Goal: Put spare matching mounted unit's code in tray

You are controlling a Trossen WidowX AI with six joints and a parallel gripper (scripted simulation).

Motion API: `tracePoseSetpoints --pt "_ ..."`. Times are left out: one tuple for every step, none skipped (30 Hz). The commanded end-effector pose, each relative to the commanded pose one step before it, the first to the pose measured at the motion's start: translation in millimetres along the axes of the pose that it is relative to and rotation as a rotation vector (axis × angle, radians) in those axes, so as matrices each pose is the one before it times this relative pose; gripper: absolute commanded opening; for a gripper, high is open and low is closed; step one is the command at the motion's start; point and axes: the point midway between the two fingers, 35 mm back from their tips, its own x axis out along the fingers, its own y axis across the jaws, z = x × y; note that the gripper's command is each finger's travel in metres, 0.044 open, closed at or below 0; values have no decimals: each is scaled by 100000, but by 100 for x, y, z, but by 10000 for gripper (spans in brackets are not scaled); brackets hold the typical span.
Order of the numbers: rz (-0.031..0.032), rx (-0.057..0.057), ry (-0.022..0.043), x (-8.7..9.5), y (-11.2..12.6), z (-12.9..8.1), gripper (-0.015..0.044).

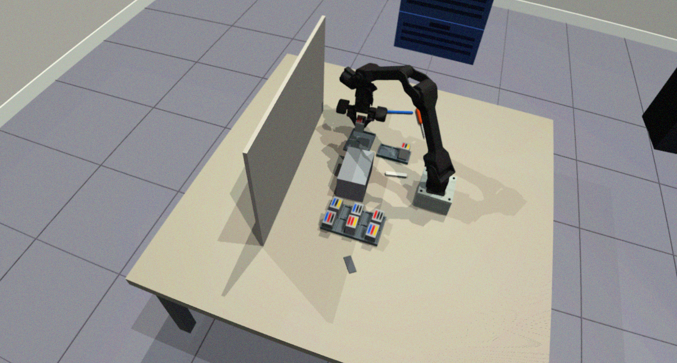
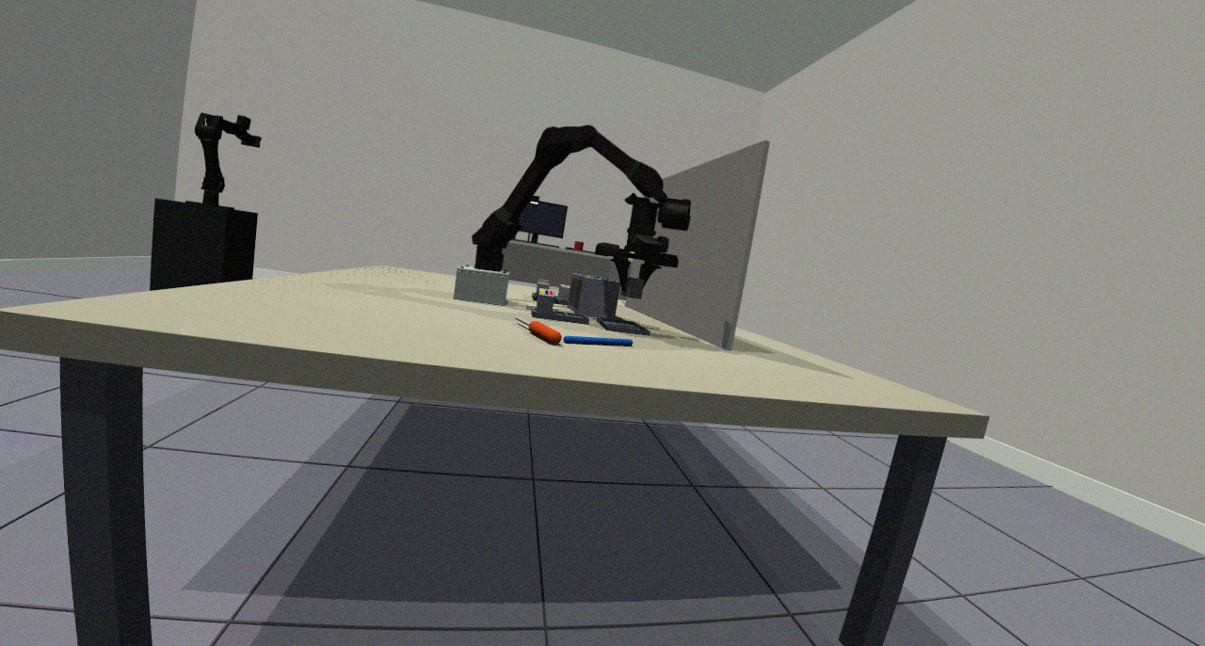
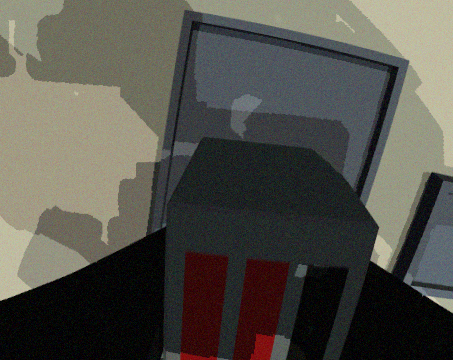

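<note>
pincer (image 1: 362, 119): clamped on one grey spare (image 3: 269, 254) with two red bars and one black bar | tray (image 3: 286, 100): one, below and just ahead of the pincer, spare held above it, apart | second tray (image 1: 394, 153): off to one side, holds one spare | rack (image 1: 352, 222): six spares, well away

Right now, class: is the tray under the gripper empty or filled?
Empty: the tray shows a bare grey floor, while the gripper holds the red-striped spare above it.
</note>
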Motion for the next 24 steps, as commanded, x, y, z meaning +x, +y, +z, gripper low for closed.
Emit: tracePoseSetpoints --pt "-205 353 483 512 -71 -101 0" --pt "-1 0 0 96 -4 -3 0" --pt "-1 0 0 96 -5 -3 0" --pt "-1 0 0 96 -5 -3 0" --pt "-1 0 0 96 -5 -4 0" --pt "-1 0 0 96 -5 -4 0" --pt "-1 0 0 96 -6 -4 0" --pt "-1 0 0 96 -6 -4 0" --pt "-1 0 0 96 -6 -4 0" --pt "-1 0 0 96 -6 -4 0" --pt "-1 0 0 96 -7 -5 0" --pt "-1 0 0 96 -7 -5 0" --pt "-1 0 0 96 -7 -5 0" --pt "-1 0 0 96 -7 -5 0" --pt "-1 0 0 95 -8 -5 0" --pt "-1 0 0 95 -8 -5 0" --pt "-1 0 0 95 -8 -6 0" --pt "-1 0 0 95 -8 -6 0" --pt "-1 0 1 95 -9 -6 0" --pt "-1 0 1 95 -9 -6 0" --pt "-1 0 1 95 -9 -6 0" --pt "-1 0 1 95 -9 -6 0" --pt "-1 0 1 95 -10 -7 0" --pt "-1 0 1 95 -10 -7 0"
